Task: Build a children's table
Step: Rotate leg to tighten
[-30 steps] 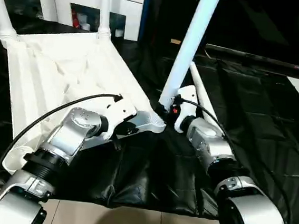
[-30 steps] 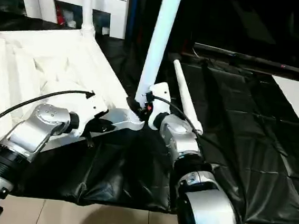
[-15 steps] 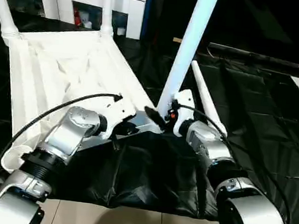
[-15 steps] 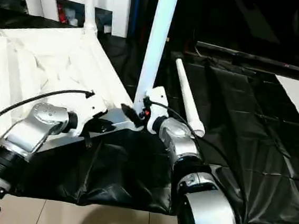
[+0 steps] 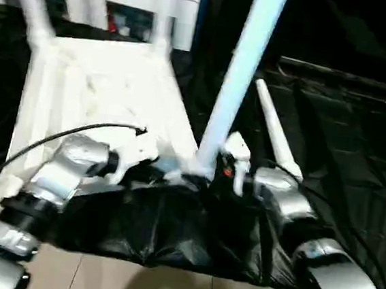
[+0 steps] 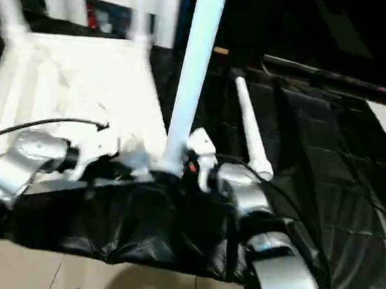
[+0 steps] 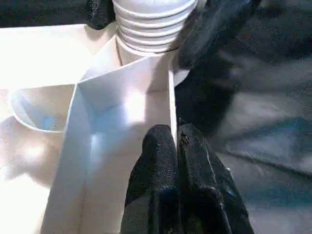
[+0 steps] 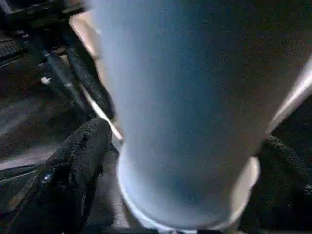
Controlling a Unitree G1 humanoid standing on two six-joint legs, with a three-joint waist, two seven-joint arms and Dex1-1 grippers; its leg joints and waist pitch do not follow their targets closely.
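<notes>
1. The left gripper's fingers (image 7: 168,161) are closed on the outer side wall of the table top (image 5: 109,95) near its corner socket.
2. The right gripper's fingers (image 8: 73,165) are spread wide on either side of the upright leg (image 5: 237,80), just beside its base.
3. The white top lies underside up on the black-covered bench (image 5: 343,145), at the left.
4. Two far legs stand in their sockets; a loose leg (image 5: 276,135) lies to the right.
</notes>
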